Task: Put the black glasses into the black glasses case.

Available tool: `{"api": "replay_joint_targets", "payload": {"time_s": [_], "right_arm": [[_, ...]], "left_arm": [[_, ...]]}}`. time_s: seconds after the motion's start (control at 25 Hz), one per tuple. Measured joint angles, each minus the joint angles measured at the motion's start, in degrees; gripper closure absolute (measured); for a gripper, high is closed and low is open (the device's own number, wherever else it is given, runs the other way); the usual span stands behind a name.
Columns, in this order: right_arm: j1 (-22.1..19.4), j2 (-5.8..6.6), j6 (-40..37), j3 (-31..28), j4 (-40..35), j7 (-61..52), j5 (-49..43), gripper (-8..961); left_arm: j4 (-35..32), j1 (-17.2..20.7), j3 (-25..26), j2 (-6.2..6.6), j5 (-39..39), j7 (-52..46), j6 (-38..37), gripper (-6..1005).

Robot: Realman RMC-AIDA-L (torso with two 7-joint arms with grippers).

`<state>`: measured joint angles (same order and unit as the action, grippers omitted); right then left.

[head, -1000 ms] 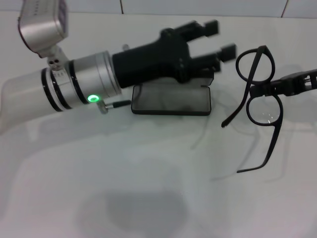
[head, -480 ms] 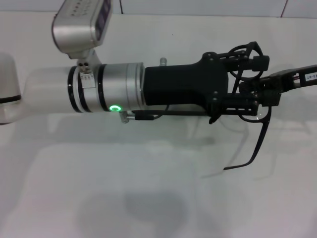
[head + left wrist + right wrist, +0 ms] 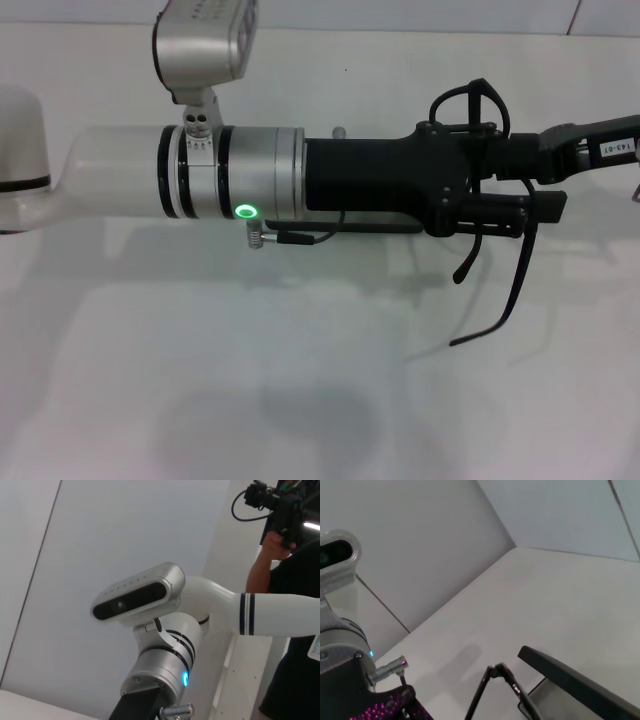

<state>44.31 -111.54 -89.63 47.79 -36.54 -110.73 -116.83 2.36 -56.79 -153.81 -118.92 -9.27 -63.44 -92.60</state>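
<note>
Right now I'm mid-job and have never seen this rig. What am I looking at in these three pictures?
It is a two-armed robot. The head camera looks down on a white table. The left arm reaches across, and its end effector meets the right end effector. The black glasses hang between them, off the table; the right one grips them. The right wrist camera shows the open black case. The left wrist camera shows only a white robot arm and a bystander.

One pair of black glasses (image 3: 497, 262), one black glasses case (image 3: 580, 685), two pincers.
</note>
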Motion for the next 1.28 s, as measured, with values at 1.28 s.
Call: {"api": "replay_joint_targets", "payload": {"time_s": [1.28], "right_arm": [[-2.4, -2.14, -0.3, -0.1, -4.9, 9.3, 2.2, 845]], "left_arm": [[0.6, 1.0, 0.7, 1.72, -0.9, -2.6, -4.3, 243]]}}
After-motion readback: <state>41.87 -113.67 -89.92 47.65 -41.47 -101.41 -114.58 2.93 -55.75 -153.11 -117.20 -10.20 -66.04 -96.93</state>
